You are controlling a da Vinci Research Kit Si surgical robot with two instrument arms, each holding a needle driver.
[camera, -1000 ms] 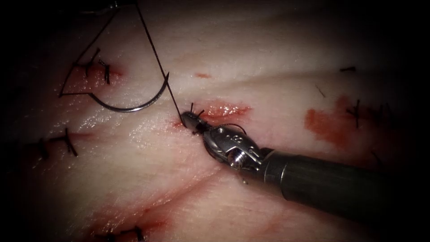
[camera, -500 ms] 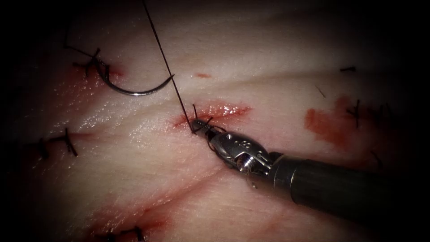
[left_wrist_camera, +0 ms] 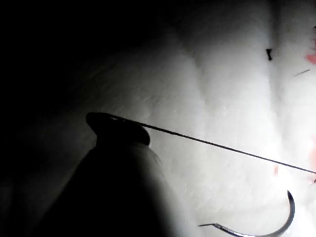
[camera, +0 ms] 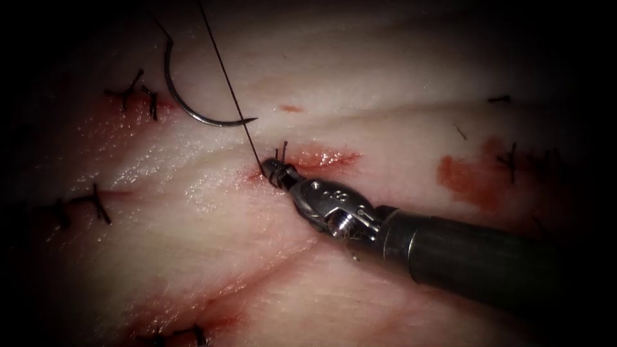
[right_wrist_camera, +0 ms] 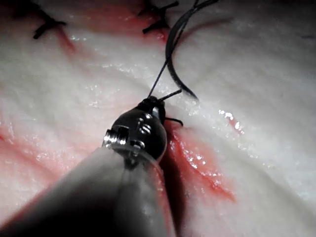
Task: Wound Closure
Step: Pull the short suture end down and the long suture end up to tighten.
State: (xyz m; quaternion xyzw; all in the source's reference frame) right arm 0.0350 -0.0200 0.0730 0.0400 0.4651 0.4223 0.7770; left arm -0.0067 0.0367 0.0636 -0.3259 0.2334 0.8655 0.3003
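My right tool (camera: 273, 172) comes in from the right and its tip sits right at the left end of the cut (camera: 315, 159) in the tissue (camera: 360, 71). Its two jaws are closed together, with the thread (camera: 230, 82) wrapped around the tool's tip. In the right wrist view I see the same tool (right_wrist_camera: 152, 104) with its tip down at the cut (right_wrist_camera: 197, 163), and the thread (right_wrist_camera: 159, 79) running up and away from it. From the tip, the thread goes up as one long tight line toward the top of the endoscope view. In the left wrist view the thread (left_wrist_camera: 222, 146) runs to the dark tip of my left tool (left_wrist_camera: 106, 121), and it looks like that tool is holding it, but I cannot tell if its jaws are closed. The needle (camera: 193, 106) hangs from its thread above the tissue, to the left of the cut and a bit above it. No tool holds it and it is not in the tissue. Its sharp end points right and lies near the tight thread. I also see the needle (left_wrist_camera: 261, 228) in the left wrist view and the needle (right_wrist_camera: 175, 54) in the right wrist view. Two short thread ends (camera: 281, 150) stick up by the right tool's tip. Red fluid (camera: 469, 180) marks the tissue to the right of the cut. Dark old stitches (camera: 138, 96) sit on the left of the tissue.
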